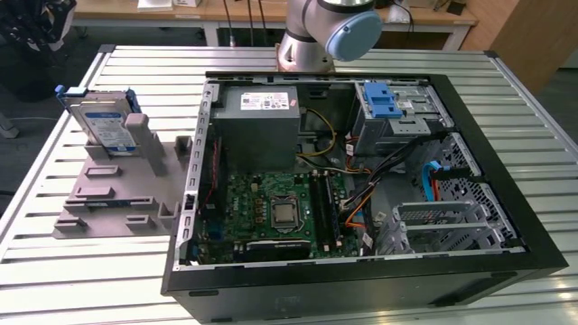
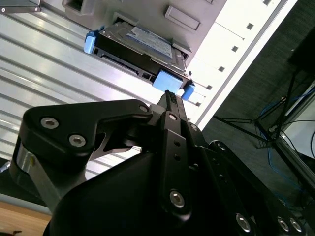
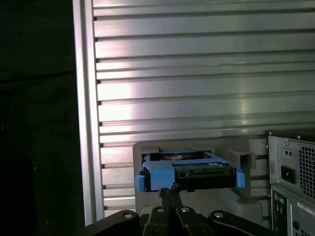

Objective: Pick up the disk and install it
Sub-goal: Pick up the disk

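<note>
- On the slatted desk (image 1: 91, 284), at the exterior view's left: a grey holder (image 1: 108, 196) with the disk (image 1: 107, 128) standing upright in it, label outward, blue rails along its edges.
- Just beside the holder, toward the exterior view's right: an open case (image 1: 361, 291), board and cables exposed.
- In both wrist views: the end effector (image 2: 168, 94) (image 3: 170, 188) closed up, fingertips together, gripping nothing.
- Tips clear of the blue end of the disk (image 2: 138, 46) (image 3: 189, 169); no contact.
</note>
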You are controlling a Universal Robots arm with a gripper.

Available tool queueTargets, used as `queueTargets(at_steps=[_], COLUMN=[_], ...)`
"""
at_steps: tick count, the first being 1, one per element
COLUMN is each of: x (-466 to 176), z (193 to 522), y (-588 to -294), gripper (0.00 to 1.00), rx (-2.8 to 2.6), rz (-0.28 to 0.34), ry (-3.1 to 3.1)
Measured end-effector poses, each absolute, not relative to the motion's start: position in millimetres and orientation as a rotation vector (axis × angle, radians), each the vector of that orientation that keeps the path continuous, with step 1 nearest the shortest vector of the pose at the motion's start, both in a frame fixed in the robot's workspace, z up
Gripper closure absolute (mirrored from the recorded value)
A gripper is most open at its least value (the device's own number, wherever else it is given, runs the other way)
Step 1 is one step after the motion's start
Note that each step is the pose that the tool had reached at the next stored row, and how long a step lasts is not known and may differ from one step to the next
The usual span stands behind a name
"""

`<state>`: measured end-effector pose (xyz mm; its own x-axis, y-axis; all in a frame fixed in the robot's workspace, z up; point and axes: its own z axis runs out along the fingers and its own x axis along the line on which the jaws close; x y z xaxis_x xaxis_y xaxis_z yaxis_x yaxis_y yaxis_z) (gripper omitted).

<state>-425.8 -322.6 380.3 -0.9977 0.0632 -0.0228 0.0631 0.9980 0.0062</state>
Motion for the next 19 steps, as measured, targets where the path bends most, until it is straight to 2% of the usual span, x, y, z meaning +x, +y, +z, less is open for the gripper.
queueTargets(at_steps=[19], x=[-425.8], z=[380.3], y=[-322.6], gripper=[0.89], rx=[-0.212], rz=[0.012], ry=[3.112])
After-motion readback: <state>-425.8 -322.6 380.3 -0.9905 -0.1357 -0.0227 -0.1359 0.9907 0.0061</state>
